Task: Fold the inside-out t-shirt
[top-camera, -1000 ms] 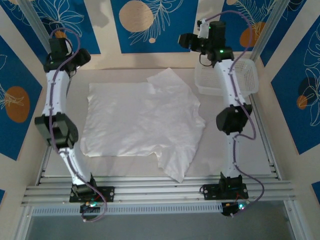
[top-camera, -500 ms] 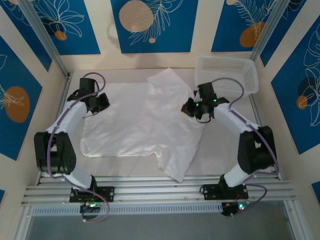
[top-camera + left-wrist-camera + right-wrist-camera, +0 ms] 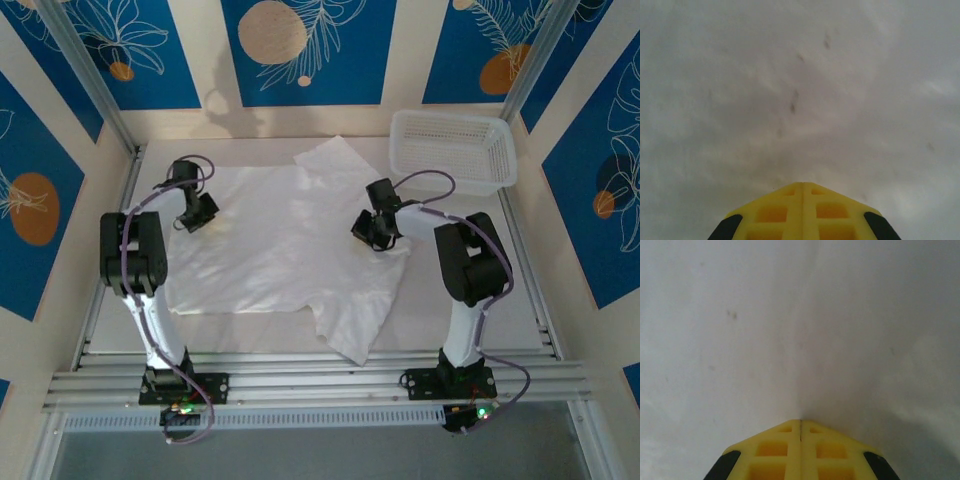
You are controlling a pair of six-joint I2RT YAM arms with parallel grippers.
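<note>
The inside-out t-shirt [image 3: 280, 240] lies spread flat on the table, white, with one sleeve at the back [image 3: 335, 160] and one at the front [image 3: 350, 325]. My left gripper [image 3: 203, 218] rests low over the shirt's left part. Its yellow fingers [image 3: 775, 212] meet with nothing between them, the tips [image 3: 803, 184] against pale fabric [image 3: 800, 90]. My right gripper [image 3: 368, 230] sits low over the shirt's right part. It is shut too, its tips [image 3: 800, 421] on white cloth [image 3: 765, 325] beside a faint crease.
A white mesh basket [image 3: 455, 150] stands at the back right corner. Both arms are folded down, elbows toward the table's sides. Aluminium rails [image 3: 320, 380] run along the near edge, and bare table [image 3: 450, 310] lies right of the shirt.
Both arms have come down from a raised pose at the back and folded low onto the shirt. Both grippers have closed. The shirt has not moved.
</note>
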